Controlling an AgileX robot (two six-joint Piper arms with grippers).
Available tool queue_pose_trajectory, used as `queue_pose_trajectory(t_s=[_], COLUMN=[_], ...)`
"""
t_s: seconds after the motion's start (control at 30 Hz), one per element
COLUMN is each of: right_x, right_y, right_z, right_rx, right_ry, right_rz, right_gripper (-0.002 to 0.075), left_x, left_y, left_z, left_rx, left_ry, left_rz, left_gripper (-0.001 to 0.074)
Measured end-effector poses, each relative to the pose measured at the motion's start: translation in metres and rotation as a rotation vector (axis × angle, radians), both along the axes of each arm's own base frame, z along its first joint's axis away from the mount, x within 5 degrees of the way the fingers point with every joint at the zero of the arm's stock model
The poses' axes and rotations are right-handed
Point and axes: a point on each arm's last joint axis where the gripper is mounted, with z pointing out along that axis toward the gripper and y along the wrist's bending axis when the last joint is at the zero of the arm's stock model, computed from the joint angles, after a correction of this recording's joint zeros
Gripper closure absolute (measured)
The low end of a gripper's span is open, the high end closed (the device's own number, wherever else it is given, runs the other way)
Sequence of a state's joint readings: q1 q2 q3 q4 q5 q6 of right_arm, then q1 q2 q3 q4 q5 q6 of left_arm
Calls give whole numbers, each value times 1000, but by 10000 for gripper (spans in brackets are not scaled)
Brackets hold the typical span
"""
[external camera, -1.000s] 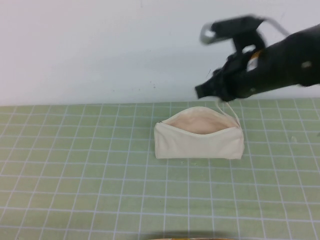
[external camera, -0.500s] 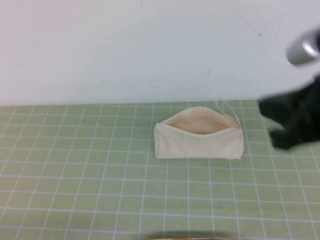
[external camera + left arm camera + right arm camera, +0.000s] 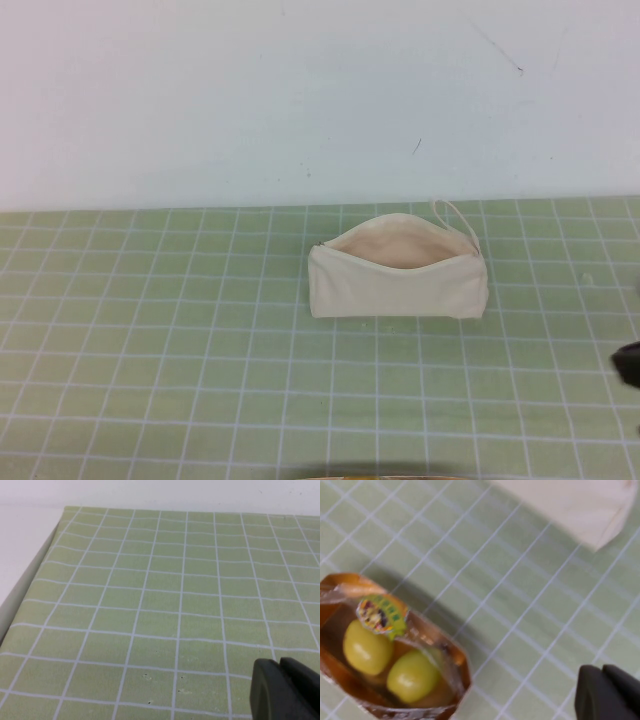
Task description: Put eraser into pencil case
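Observation:
The pencil case (image 3: 398, 270) is a cream-white pouch standing on the green grid mat, zip open, with its beige lining showing and a thin loop strap (image 3: 450, 215) at its right end. One corner of it shows in the right wrist view (image 3: 580, 505). The eraser is not visible in any view. My right gripper (image 3: 602, 672) is shut and empty, high over the mat to the right of and nearer than the pouch; only a dark tip of it shows at the right edge of the high view (image 3: 630, 365). My left gripper (image 3: 280, 667) is shut and empty over bare mat, outside the high view.
A clear orange-tinted bag (image 3: 385, 650) holding two yellow-green round fruits lies on the mat near the front edge; a sliver of it shows in the high view (image 3: 380, 473). The mat's left edge (image 3: 30, 575) borders a white surface. A white wall stands behind.
My right arm has moved from above the pouch's right end to the right and down, nearly out of the high view. The pouch has not moved.

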State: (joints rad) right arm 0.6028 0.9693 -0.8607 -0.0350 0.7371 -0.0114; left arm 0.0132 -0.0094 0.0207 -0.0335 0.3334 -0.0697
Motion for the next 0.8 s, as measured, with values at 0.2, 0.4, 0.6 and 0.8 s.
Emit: queue_pose_trajectory(t_s=[0.2, 0.4, 0.6, 0.8], right_x=[-29, -53, -86, -105], right_y=[-25, -43, -78, -99], right_z=[16, -12, -59, -91], right_rx=[38, 112, 235, 200], right_ry=[-183, -319, -484, -615], right_rz=[0, 0, -197, -434], right_gripper=[727, 727, 727, 727], left_x=[0, 0, 0, 0], left_y=[0, 0, 0, 0], left_z=[0, 0, 0, 0], left_rx=[0, 0, 0, 0], left_ry=[0, 0, 0, 0], left_rz=[0, 0, 0, 0], left_gripper=[736, 736, 736, 736])
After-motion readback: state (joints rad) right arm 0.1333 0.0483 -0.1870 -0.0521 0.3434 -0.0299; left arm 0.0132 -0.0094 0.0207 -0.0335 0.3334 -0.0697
